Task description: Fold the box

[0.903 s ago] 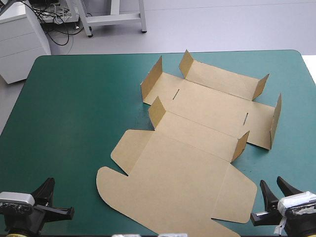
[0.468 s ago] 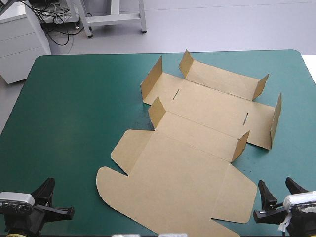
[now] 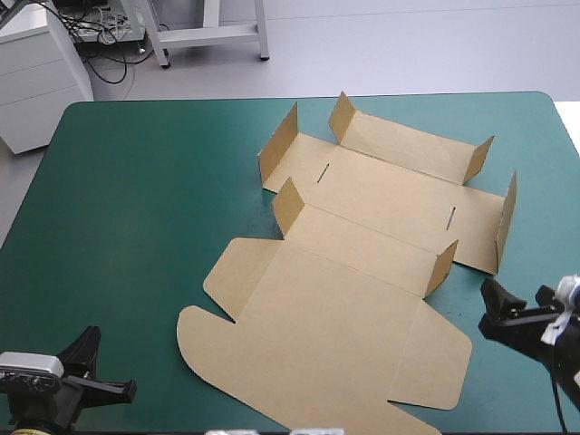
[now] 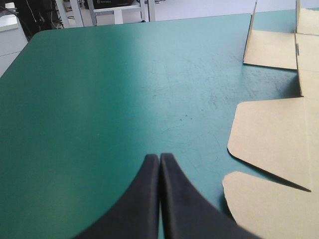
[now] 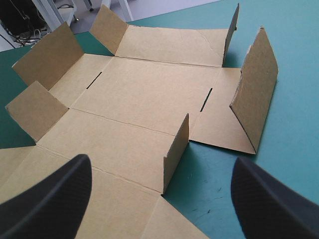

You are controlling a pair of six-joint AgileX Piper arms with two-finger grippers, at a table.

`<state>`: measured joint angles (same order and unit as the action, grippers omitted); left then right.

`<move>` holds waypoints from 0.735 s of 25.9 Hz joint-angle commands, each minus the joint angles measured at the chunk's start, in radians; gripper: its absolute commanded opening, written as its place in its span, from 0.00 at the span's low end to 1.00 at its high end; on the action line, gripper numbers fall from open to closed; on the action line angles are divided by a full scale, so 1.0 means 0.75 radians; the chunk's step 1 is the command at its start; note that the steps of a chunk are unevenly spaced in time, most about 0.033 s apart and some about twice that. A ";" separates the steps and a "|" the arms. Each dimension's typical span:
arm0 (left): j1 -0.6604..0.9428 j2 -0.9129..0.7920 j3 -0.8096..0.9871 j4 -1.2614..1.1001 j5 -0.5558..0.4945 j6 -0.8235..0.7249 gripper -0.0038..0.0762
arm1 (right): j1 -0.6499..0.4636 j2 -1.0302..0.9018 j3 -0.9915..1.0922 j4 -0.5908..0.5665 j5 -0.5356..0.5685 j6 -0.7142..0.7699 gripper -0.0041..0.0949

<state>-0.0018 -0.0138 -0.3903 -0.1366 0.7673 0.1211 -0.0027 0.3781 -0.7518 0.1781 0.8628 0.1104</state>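
The brown box [image 3: 362,254] lies as a flat cut sheet on the right half of the table. Its several short side flaps stand upright and its lid panel lies flat toward the near edge. My right gripper [image 3: 518,297] hovers open beside the sheet's near right corner. In the right wrist view the right gripper [image 5: 159,160] stands wide, and the box [image 5: 144,94] with an upright flap [image 5: 175,149] is just ahead. My left gripper [image 3: 91,352] rests at the near left corner. In the left wrist view the left gripper [image 4: 159,156] is shut and holds nothing, with the box [image 4: 279,134] off to one side.
A wide stretch of teal-green cover [image 3: 127,199] spreads left of the box. Just beyond the table's far left corner stands a white cabinet [image 3: 36,72].
My right gripper has risen from the near edge and moved forward toward the box's near right corner, its fingers spreading wider. The left arm and the box have not moved.
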 commanded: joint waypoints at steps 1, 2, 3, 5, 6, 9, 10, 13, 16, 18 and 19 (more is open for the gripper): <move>-0.011 -0.022 -0.036 -0.017 -0.101 -0.011 0.01 | 0.004 0.238 -0.171 0.004 0.015 0.102 0.77; -0.011 -0.022 -0.036 -0.017 -0.101 -0.011 0.01 | 0.004 0.293 -0.202 0.004 0.053 0.112 0.77; -0.011 -0.022 -0.036 -0.017 -0.101 -0.011 0.01 | 0.004 0.363 -0.238 0.004 0.093 0.112 0.77; -0.011 -0.022 -0.036 -0.017 -0.101 -0.011 0.01 | 0.004 0.484 -0.295 0.004 0.158 0.112 0.77; -0.011 -0.022 -0.036 -0.017 -0.101 -0.011 0.01 | 0.004 0.560 -0.327 0.004 0.177 0.112 0.77; -0.011 -0.022 -0.036 -0.017 -0.101 -0.011 0.01 | 0.004 0.719 -0.383 0.013 0.203 0.154 0.77; -0.011 -0.022 -0.036 -0.017 -0.101 -0.011 0.01 | 0.004 0.769 -0.399 0.013 0.209 0.175 0.77; -0.011 -0.022 -0.036 -0.017 -0.101 -0.011 0.01 | 0.004 0.895 -0.425 0.013 0.218 0.199 0.77; -0.011 -0.022 -0.036 -0.017 -0.101 -0.011 0.01 | 0.004 1.069 -0.432 0.015 0.210 0.261 0.77; -0.011 -0.022 -0.036 -0.017 -0.101 -0.011 0.01 | 0.004 1.172 -0.432 0.077 0.195 0.263 0.77; -0.011 -0.022 -0.036 -0.017 -0.101 -0.011 0.01 | 0.004 1.198 -0.432 0.104 0.188 0.248 0.77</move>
<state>-0.0018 -0.0138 -0.3903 -0.1366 0.7673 0.1211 -0.0027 1.2358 -1.0421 0.2011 1.0467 0.3090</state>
